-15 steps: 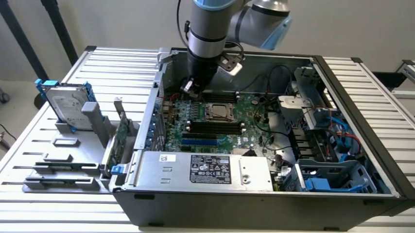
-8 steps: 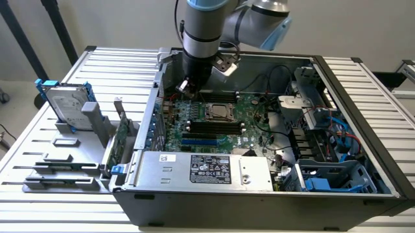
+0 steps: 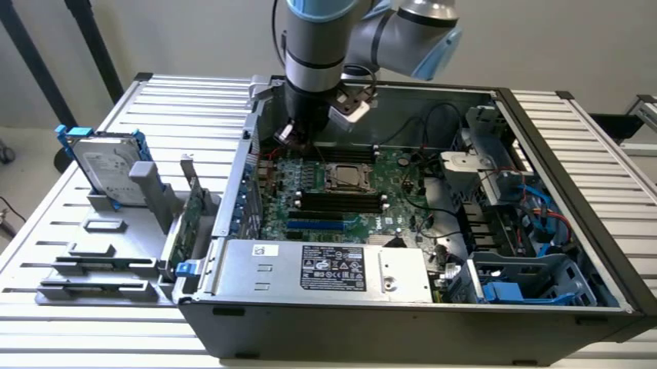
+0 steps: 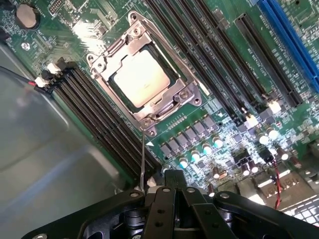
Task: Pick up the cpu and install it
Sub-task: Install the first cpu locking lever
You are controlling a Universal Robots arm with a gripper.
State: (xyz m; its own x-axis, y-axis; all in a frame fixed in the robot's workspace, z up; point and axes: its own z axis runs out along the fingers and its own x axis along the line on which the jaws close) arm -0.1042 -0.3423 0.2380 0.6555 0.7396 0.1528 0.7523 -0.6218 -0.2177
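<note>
Power supply: lying along the case's near edge, at six o'clock from the cpu in the exterior view.
Hard drive: standing upright in a grey rack on the tabletop, at nine o'clock from the case.
Cpu: sitting flat in the motherboard socket, with a metal frame around it.
Tool: fingers pressing together, pinching nothing, hanging at eleven o'clock from the cpu and apart from it.
</note>
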